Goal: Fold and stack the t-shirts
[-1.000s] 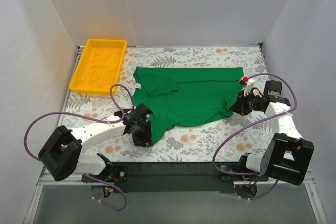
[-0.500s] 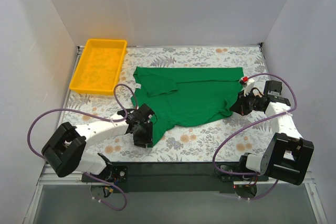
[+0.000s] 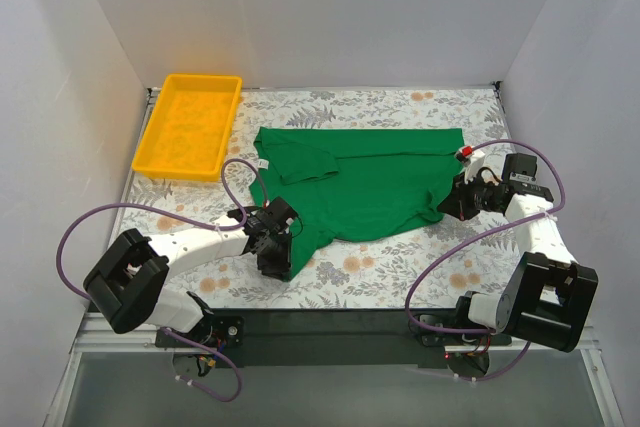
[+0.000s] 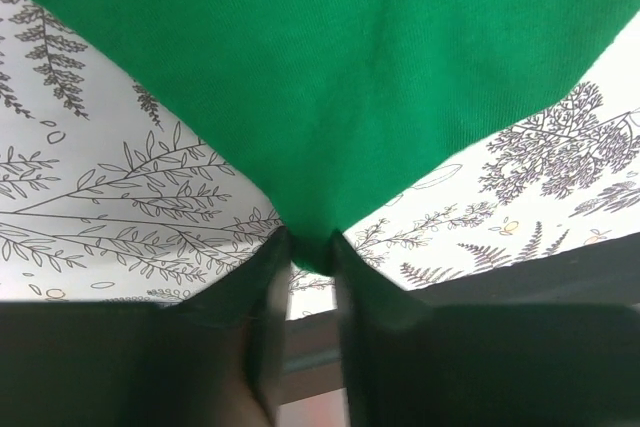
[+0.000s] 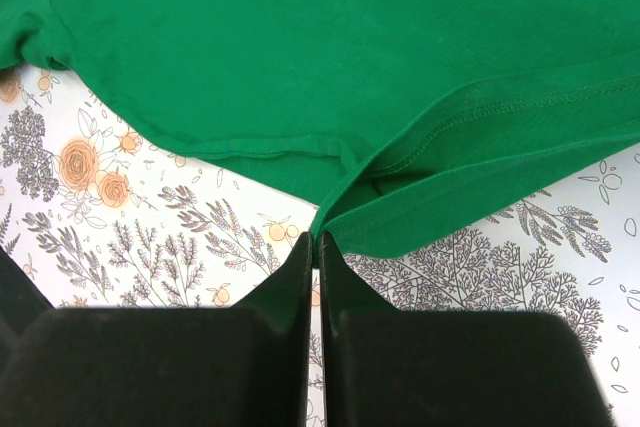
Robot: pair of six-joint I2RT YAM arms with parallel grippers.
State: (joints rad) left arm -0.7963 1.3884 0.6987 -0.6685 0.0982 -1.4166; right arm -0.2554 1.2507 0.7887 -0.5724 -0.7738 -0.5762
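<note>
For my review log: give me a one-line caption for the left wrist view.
The left gripper pinches a corner of the green t-shirt, with the floral table showing on either side.

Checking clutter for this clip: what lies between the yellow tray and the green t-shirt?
Only a narrow strip of bare floral table cover separates the yellow tray from the green t-shirt. This shows in the top external view.
</note>
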